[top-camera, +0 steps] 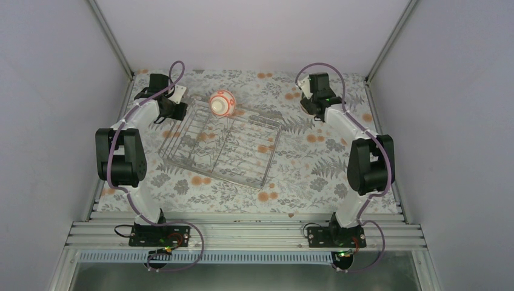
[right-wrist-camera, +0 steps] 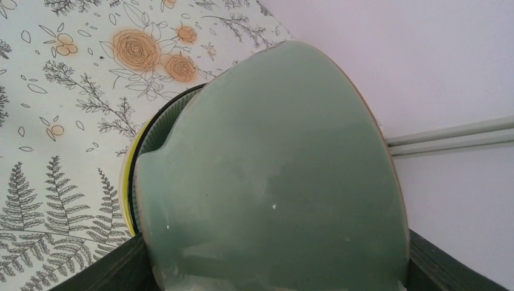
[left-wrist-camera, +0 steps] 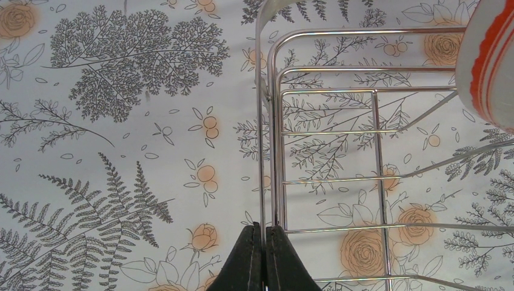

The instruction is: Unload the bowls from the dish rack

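White-orange bowl (top-camera: 221,103) crowds dish rack (top-camera: 212,171) far corner; near side open from above.

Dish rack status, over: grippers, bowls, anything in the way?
Left gripper shut on rack rim. Right gripper holds green bowl over yellow bowl. Patterned bowl in rack's far corner. Nothing blocking it.

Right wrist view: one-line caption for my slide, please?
Right end effector grips a pale mint green round bowl, partly hiding a yellow-rimmed bowl behind it, floral tablecloth beyond.
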Robot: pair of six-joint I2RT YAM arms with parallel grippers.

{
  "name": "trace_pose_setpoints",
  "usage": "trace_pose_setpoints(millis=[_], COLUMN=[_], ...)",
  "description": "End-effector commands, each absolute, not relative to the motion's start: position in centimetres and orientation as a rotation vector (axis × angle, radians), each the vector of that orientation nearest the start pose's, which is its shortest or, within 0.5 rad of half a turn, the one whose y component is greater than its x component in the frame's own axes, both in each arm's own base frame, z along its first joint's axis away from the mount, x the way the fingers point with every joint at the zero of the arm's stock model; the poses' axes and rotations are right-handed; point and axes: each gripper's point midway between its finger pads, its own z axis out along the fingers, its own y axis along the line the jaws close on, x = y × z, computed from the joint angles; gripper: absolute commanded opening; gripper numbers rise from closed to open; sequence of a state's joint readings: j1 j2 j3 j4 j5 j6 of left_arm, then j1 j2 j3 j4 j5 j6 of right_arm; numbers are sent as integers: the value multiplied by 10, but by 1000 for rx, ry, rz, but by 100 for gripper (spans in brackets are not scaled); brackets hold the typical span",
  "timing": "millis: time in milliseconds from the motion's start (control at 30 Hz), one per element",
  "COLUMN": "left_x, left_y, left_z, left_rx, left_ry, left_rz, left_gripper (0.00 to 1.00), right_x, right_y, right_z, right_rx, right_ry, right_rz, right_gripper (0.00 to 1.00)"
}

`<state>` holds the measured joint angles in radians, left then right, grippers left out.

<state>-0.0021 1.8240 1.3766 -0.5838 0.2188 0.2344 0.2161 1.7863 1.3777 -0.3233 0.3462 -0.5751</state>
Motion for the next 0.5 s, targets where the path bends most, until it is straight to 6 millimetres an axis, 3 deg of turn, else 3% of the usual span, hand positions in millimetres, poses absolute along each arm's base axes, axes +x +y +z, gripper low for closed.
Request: trace_pose_setpoints(millis=[0, 333, 467], left_x=[453, 453, 452], left_y=[-51, -52, -52], left_z=[122, 121, 120], left_rx=[417, 422, 422], left_ry=[2526, 2527, 2528], left_rz=[-284, -285, -289], left_gripper=[2, 2, 3], right_x=[508, 509, 507], right_y=[47, 52, 54], right_z=[206, 206, 207], right_rx=[-657, -672, -677], right_ry=[2075, 2052, 2051], right_rz=[-662, -699, -706], right_gripper=[32, 33, 52])
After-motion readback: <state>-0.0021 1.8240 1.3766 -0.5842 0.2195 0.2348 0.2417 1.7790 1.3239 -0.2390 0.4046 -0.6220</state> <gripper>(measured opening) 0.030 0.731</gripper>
